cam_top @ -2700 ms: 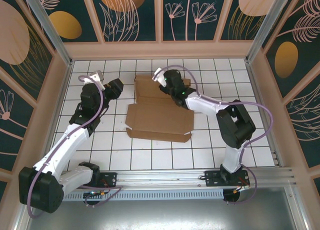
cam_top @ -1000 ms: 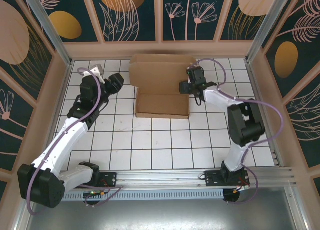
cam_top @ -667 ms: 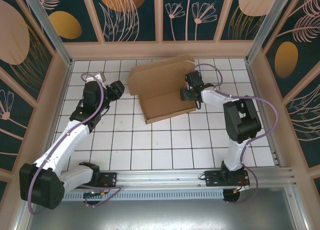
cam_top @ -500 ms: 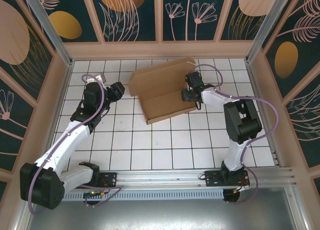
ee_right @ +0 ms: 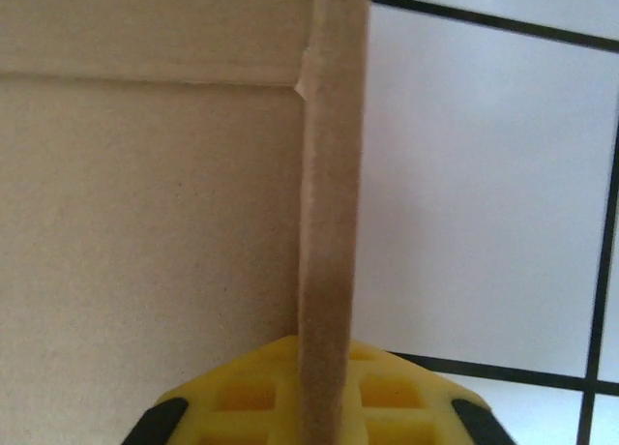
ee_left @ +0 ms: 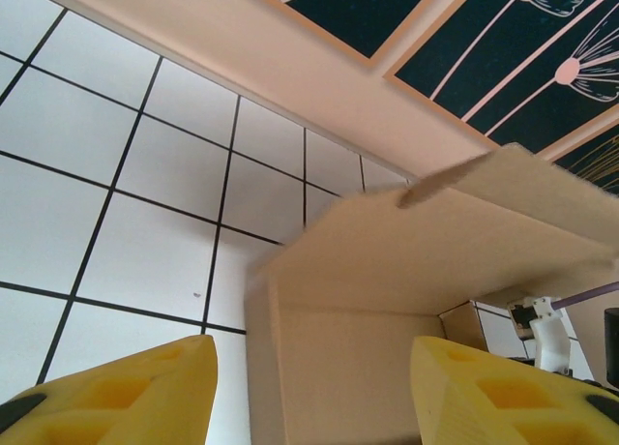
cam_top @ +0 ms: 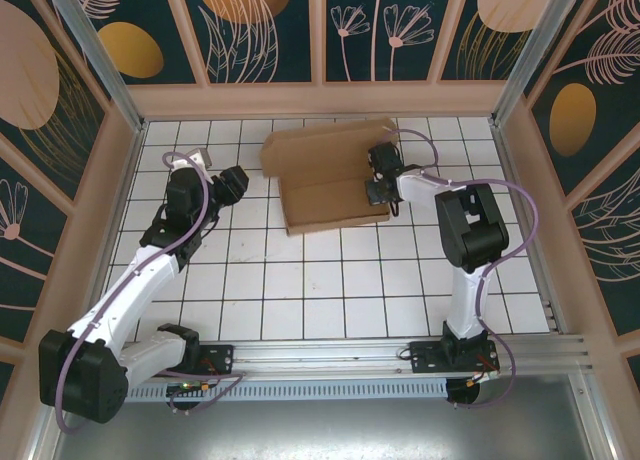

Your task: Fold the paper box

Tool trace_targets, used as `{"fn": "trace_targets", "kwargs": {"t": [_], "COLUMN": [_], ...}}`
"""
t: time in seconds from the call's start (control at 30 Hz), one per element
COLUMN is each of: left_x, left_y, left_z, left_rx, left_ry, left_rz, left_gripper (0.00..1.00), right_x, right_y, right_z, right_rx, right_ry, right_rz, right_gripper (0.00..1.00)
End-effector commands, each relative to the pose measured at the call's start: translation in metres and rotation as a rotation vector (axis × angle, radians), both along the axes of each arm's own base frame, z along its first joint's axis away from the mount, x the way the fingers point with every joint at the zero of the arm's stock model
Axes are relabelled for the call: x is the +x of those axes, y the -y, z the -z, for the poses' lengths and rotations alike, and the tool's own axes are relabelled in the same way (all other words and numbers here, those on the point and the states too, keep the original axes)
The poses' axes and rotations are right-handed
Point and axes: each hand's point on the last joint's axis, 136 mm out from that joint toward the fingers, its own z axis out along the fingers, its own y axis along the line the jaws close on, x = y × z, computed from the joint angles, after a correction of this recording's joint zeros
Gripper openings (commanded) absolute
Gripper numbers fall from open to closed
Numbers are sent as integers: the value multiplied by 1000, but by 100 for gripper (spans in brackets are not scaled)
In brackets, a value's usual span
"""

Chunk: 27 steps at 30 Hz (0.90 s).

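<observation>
The paper box (cam_top: 325,175) is brown cardboard, partly folded, lying at the back middle of the tiled table with its rear panel raised. My right gripper (cam_top: 378,187) is at the box's right end, shut on the upright side wall. In the right wrist view that wall's edge (ee_right: 334,222) runs straight up from the yellow fingers (ee_right: 406,397). My left gripper (cam_top: 235,180) hovers just left of the box, open and holding nothing. In the left wrist view the box (ee_left: 387,300) lies ahead between the two yellow fingertips (ee_left: 116,397), its raised panel overhanging.
The white tiled table (cam_top: 330,290) is ringed by a raised wooden rim, with the back wall (cam_top: 320,100) close behind the box. An aluminium rail (cam_top: 330,355) runs along the near edge by the arm bases.
The box has swung round and settled near the back wall. My right gripper has closed on its right side wall. The left gripper has barely moved.
</observation>
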Motion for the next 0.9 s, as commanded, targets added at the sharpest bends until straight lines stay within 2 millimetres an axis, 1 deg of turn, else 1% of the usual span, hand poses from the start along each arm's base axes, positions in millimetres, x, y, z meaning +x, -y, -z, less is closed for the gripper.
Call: {"fn": "trace_targets", "kwargs": {"t": [0.0,0.07,0.17,0.23,0.3,0.33,0.4,0.47,0.53,0.57,0.6,0.67,0.7,0.77,0.8,0.83,0.87], "left_x": [0,1,1,2,1,1,0,-1,0,-1,-1,0,1,3,4,7,12], "left_y": [-3,-2,-1,0,-1,-1,1,2,3,4,2,1,3,14,21,22,19], "left_z": [-12,-12,-11,-12,-11,-11,-14,-14,-18,-21,-23,-29,-32,-41,-46,-52,-55], "left_rx": [12,8,4,5,8,10,13,18,21,23,28,30,27,37,63,100,128], "left_ry": [59,60,55,56,56,59,74,85,108,131,151,192,210,262,306,351,375], "left_rz": [-4,0,3,3,0,3,22,29,39,45,38,31,44,108,150,159,140], "left_gripper": [55,55,55,55,55,56,58,58,58,58,58,57,57,59,61,63,64], "right_x": [3,0,-3,-5,-5,-4,-5,-8,-12,-17,-19,-28,-30,-33,-36,-44,-55], "right_y": [6,7,15,21,24,24,15,4,-7,-10,-15,-17,-17,-9,-12,-17,-25], "right_z": [-7,-12,-9,-2,-1,-1,-9,-24,-44,-54,-72,-106,-124,-161,-182,-198,-210], "right_rx": [-92,-177,-315,-349,-336,-308,-218,-105,0,50,113,225,269,325,386,453,503], "right_ry": [23,43,48,28,27,27,47,85,148,187,243,358,415,542,614,692,764], "right_rz": [4,-12,-15,0,19,29,17,-8,-33,-44,-60,-91,-105,-99,-133,-196,-294], "right_gripper": [0,0,0,0,0,3,14,34,55,59,61,62,62,61,61,60,57]}}
